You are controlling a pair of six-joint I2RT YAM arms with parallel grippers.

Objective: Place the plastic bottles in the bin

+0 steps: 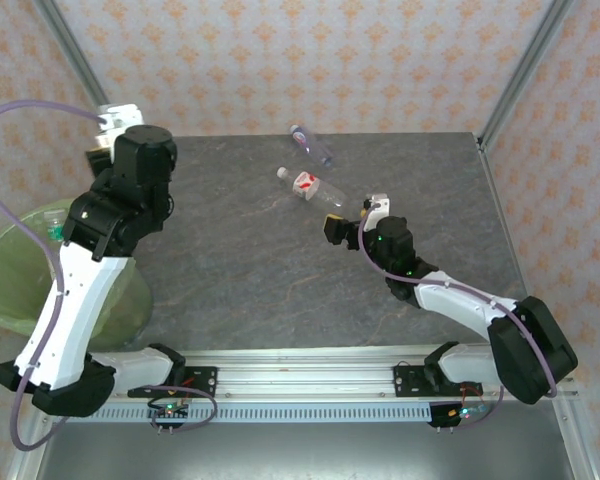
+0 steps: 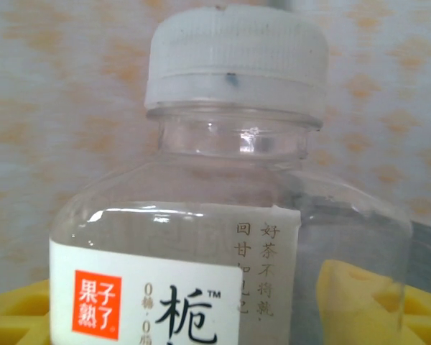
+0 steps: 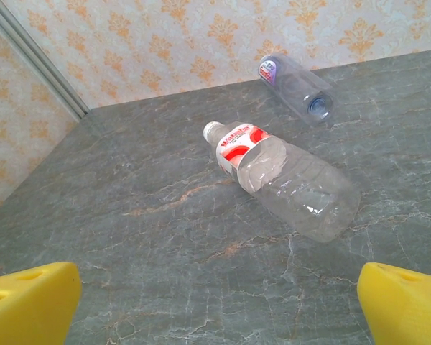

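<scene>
While the left gripper pinches a white-capped bottle, seemingly bound for the bin, the right gripper stands spread wide facing the red-labelled bottle, ready to grasp.

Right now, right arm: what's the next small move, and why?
Probably ease the right gripper forward toward the red-white labelled bottle: its jaws stand open and empty, and the bottle lies on the table ahead, roughly centred between them.
</scene>
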